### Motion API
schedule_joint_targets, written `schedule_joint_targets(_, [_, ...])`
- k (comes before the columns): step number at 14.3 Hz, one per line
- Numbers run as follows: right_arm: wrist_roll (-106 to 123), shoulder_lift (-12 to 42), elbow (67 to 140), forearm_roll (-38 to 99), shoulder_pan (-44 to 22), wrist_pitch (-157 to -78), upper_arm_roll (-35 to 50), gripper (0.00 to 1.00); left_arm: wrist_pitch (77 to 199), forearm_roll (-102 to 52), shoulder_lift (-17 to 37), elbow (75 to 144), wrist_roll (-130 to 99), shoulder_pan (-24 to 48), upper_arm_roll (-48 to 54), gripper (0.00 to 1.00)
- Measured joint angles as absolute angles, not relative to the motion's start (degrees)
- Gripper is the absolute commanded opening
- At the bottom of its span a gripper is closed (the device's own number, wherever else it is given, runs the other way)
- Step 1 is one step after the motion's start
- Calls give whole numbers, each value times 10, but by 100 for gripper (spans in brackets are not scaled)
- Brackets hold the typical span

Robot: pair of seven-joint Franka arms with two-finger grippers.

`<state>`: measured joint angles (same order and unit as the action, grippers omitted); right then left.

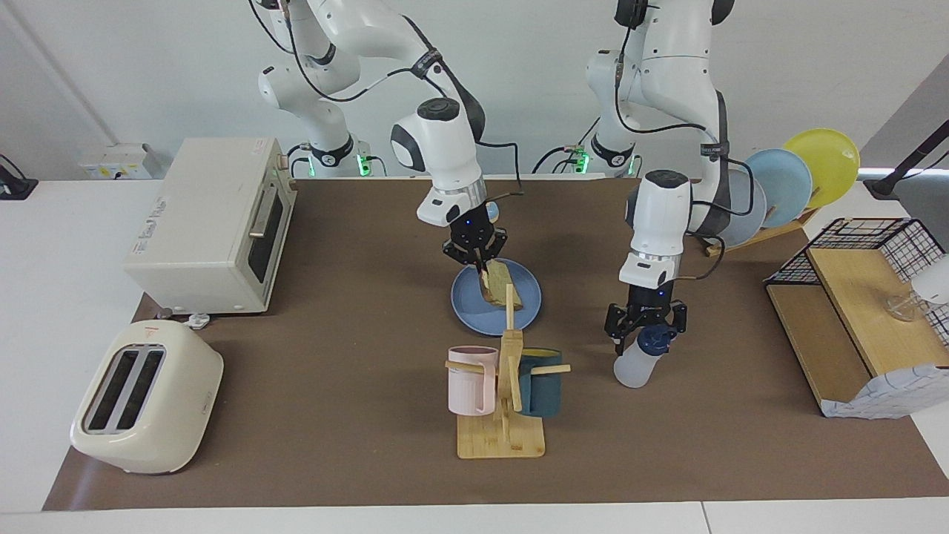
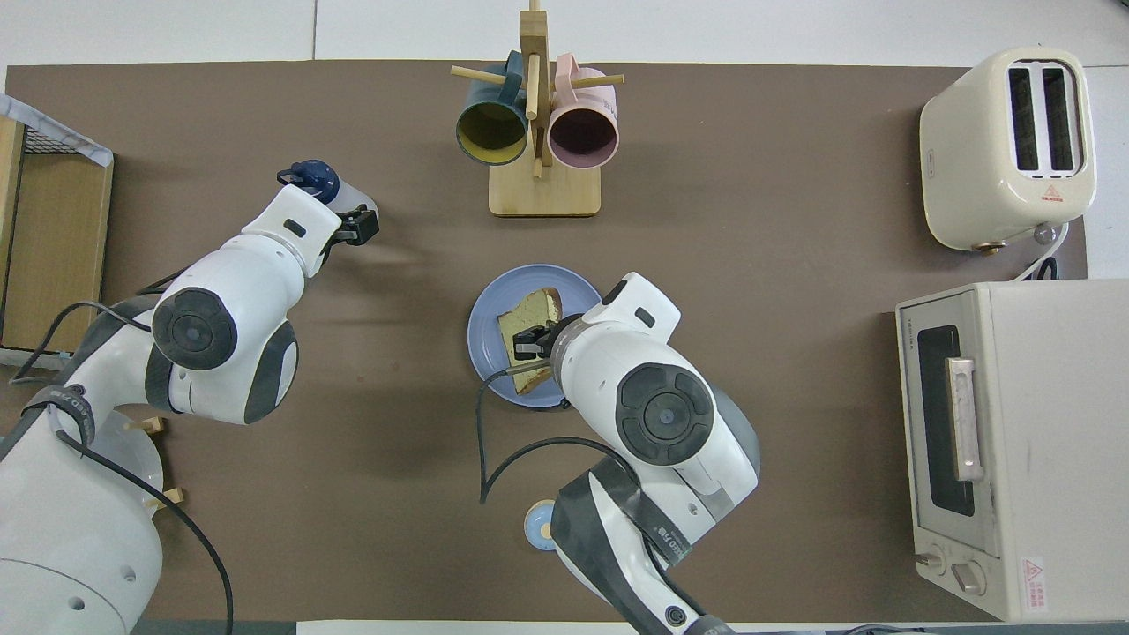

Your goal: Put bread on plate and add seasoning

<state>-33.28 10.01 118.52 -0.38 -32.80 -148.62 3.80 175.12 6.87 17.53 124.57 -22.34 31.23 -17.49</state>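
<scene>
The blue plate [image 1: 467, 305] lies mid-table; it also shows in the overhead view [image 2: 483, 339]. The bread [image 1: 503, 288], a tan slice with a brown crust, rests tilted on the plate, also seen in the overhead view [image 2: 531, 316]. My right gripper [image 1: 480, 258] is over the plate and shut on the slice's upper edge. The seasoning [image 1: 632, 368], a translucent white bottle with a navy cap, stands on the mat toward the left arm's end, also seen in the overhead view [image 2: 316, 176]. My left gripper [image 1: 646, 331] is open, its fingers on either side of the cap.
A wooden mug tree [image 1: 510, 371] with a pink and a teal mug stands farther from the robots than the plate. A toaster [image 1: 144, 397] and toaster oven [image 1: 211, 222] sit at the right arm's end. A plate rack [image 1: 786, 185] and wire shelf [image 1: 852, 297] sit at the left arm's end. A small bell [image 2: 536, 525] is near the robots.
</scene>
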Motion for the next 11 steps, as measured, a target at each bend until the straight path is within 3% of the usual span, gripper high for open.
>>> schedule_joint_targets(9, [-337, 84, 1236, -4, -311, -1502, 38, 2, 1772, 69, 200, 1236, -227, 319, -181, 100])
schedule_joint_targets(10, [-337, 83, 1243, -4, -310, -1510, 38, 12, 1774, 69, 203, 1232, -227, 319, -183, 100])
schedule_joint_targets(11, [-337, 81, 1249, -4, -309, -1514, 38, 29, 1774, 69, 204, 1230, -228, 319, -184, 100])
